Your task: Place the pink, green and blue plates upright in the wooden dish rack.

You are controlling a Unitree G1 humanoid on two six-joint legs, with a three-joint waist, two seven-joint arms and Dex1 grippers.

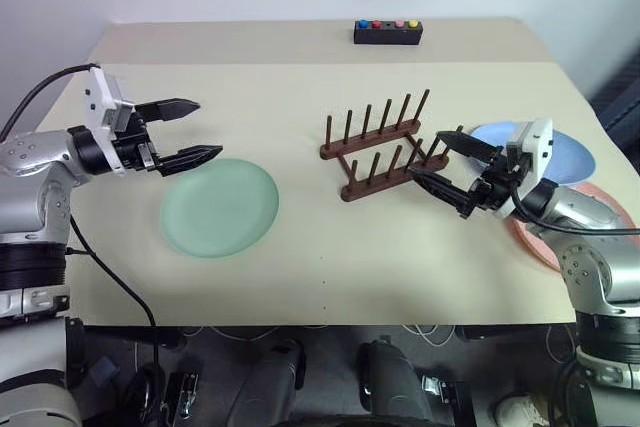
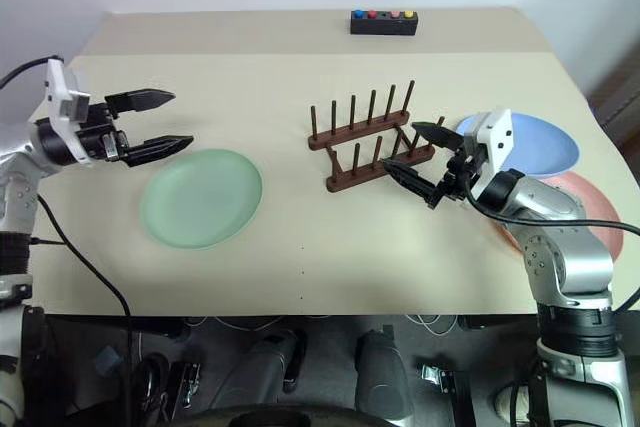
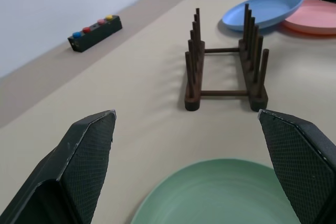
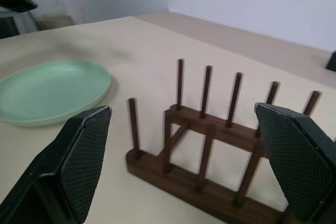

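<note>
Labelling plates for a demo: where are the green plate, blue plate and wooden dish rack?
green plate (image 1: pixel 220 209), left eye view, its centre.
blue plate (image 2: pixel 545 147), right eye view, its centre.
wooden dish rack (image 1: pixel 380 179), left eye view, near rail.

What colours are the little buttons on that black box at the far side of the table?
Blue, red, pink and yellow, in a row on the black box; clearest in the left eye view.

1. I am seeing a beige table (image 1: pixel 300 267) taking up most of the head views, and I am using it as my landmark.
2. I am seeing a small black box (image 1: pixel 388 33) lying near the table's far edge, showing blue, red, pink and yellow buttons on top.
3. I am seeing cables (image 1: pixel 330 329) trailing on the floor under the table's near edge.
</note>
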